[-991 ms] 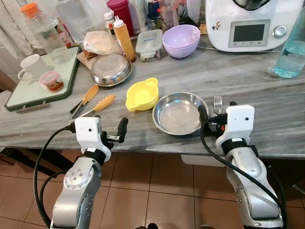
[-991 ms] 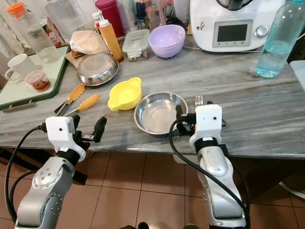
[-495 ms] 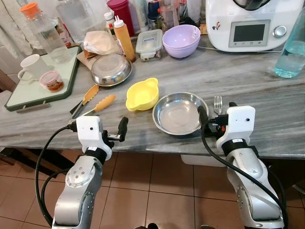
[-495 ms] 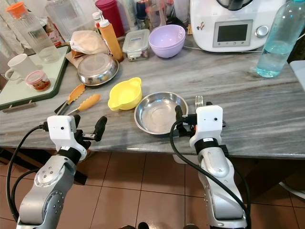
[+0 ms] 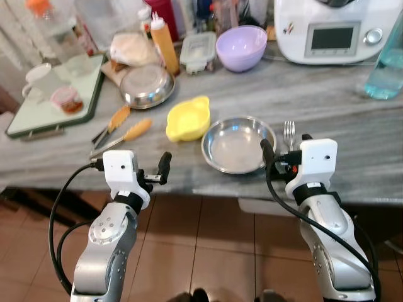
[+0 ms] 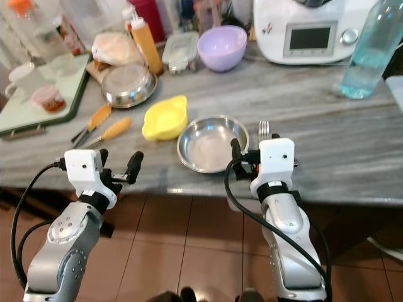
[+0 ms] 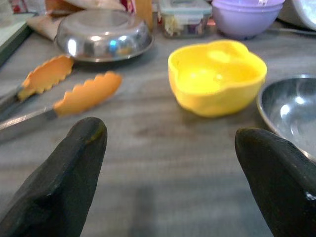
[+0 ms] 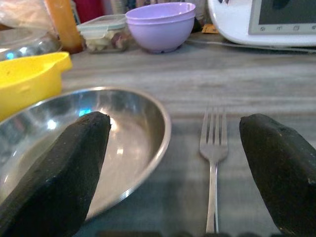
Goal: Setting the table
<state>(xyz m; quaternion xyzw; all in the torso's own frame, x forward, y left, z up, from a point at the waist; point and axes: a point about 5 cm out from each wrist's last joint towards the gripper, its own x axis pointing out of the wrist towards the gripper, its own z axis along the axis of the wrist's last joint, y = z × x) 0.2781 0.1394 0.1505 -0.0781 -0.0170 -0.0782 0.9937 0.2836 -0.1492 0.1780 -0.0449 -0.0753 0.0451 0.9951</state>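
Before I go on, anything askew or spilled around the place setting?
Nothing spilled or damaged. The fork lies straight beside the steel plate, apart from its rim. The yellow bowl sits upright by the plate's other side. The orange-tipped tongs lie slanted on the counter, which may not belong in the setting.

Bare counter lies just right of the steel plate point(image 5: 238, 145), broken only by the fork point(image 8: 213, 148). On the plate's left the yellow bowl point(image 5: 187, 118) touches its rim, and orange tongs point(image 5: 119, 129) lie further left.
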